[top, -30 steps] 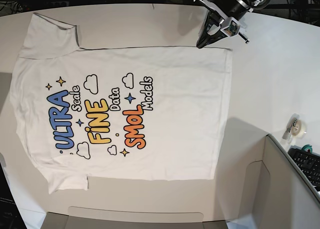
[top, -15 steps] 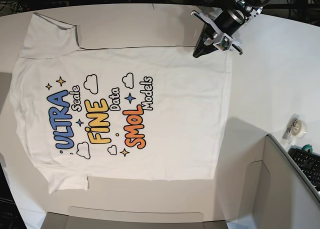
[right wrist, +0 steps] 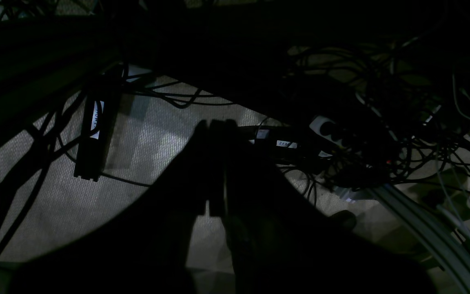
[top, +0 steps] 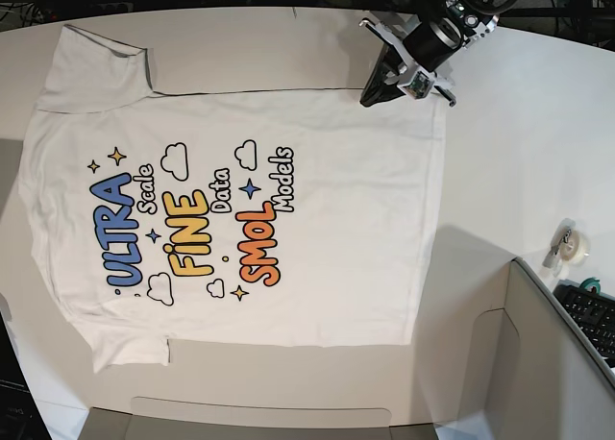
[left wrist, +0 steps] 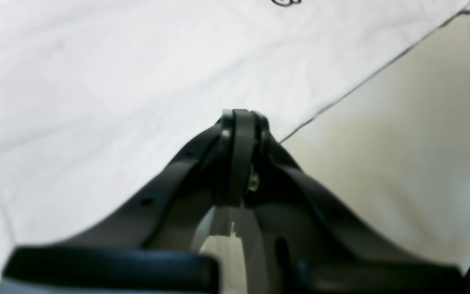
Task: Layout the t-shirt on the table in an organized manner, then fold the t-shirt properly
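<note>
The white t-shirt [top: 240, 209] lies flat and spread on the white table [top: 538, 142], print side up, sleeves to the left. My left gripper [top: 369, 100] is shut, its tips at the shirt's far edge near the hem corner. In the left wrist view the shut gripper [left wrist: 240, 116] points at the shirt [left wrist: 137, 61] right where its edge meets the bare table [left wrist: 402, 143]; no cloth shows between the fingers. My right gripper [right wrist: 214, 124] is shut and empty, hanging off the table over a dim floor; it does not show in the base view.
A roll of tape [top: 573, 244] sits at the table's right. A grey panel [top: 548, 363] with a keyboard [top: 591, 320] stands at the bottom right. Cables [right wrist: 341, 134] and a power strip [right wrist: 92, 134] lie on the floor below the right gripper.
My left gripper has moved down over the shirt's far edge, near the hem corner. The shirt has not moved.
</note>
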`<state>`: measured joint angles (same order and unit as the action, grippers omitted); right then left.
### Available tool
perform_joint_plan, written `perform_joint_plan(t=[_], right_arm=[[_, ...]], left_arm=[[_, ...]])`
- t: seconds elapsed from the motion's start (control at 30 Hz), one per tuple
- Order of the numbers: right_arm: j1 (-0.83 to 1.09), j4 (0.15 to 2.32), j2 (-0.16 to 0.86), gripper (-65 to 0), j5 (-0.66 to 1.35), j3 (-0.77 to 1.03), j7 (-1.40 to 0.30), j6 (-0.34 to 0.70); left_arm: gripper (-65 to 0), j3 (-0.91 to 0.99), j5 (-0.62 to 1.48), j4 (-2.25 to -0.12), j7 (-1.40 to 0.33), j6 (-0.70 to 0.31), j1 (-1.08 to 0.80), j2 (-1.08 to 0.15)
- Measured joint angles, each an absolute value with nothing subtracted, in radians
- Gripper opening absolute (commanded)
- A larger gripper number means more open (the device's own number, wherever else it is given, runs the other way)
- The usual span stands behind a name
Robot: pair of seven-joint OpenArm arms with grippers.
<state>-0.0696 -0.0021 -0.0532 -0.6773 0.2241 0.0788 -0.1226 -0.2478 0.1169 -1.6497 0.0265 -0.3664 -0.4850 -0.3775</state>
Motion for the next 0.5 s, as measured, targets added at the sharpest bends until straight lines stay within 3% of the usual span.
perform_joint_plan(t=[0.5], right_arm=[[-0.07, -0.002, -0.056, -65.0, -0.678, 0.224, 0.081, -0.122]], left_arm=[[-65.0, -0.109, 0.12, -1.74, 0.03, -0.365, -0.637, -0.398]])
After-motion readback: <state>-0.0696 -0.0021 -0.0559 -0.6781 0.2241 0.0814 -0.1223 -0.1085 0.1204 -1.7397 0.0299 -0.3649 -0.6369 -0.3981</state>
